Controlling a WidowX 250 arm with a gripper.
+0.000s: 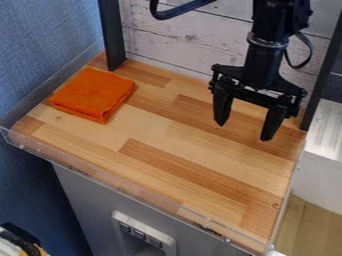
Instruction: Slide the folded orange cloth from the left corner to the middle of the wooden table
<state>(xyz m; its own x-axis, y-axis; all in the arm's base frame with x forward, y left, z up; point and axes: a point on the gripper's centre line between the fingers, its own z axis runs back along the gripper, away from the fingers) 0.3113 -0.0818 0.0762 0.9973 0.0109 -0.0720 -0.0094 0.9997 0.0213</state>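
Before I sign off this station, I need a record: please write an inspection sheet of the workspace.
Surface: wooden tabletop, small round marks near two corners
Job's things: orange cloth, folded, lying flat at the view's left
Clutter: nothing seen
Grippers: black gripper, open, holding nothing, over the right part
Cables: thin cable looping beside the wrist
Surroundings: blue wall left, whitewashed planks behind
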